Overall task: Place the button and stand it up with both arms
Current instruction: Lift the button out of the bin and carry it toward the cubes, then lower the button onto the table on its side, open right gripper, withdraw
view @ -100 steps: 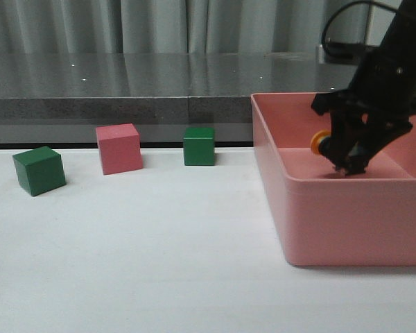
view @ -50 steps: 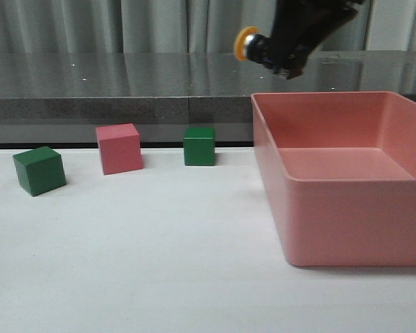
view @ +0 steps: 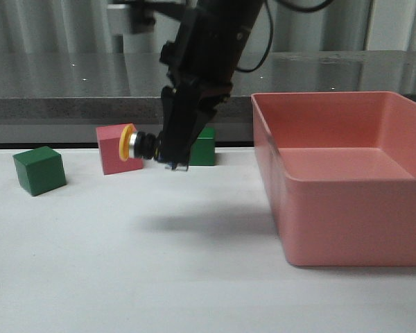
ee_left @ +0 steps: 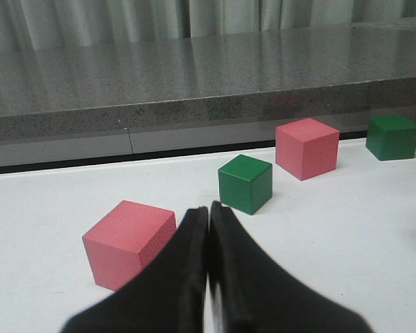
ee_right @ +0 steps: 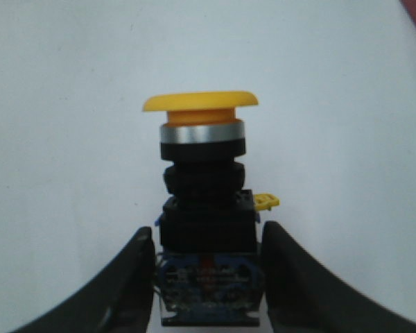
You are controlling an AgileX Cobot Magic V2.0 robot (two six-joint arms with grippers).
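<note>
Carrying step: right gripper (view: 172,164) grasping button (view: 140,146) sideways above table (view: 125,277), cap pointing to 9 o'clock; left gripper (ee_left: 209,229) clenched, empty; next, lowering and laying it on its side

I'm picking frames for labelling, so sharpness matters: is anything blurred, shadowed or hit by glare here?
Front view: the button and right gripper look slightly soft, and a diffuse shadow lies on the white table beneath them. Left wrist view: the shut left gripper is blurred, the cubes sharper. Right wrist view: the button is crisp; no strong glare.
</note>
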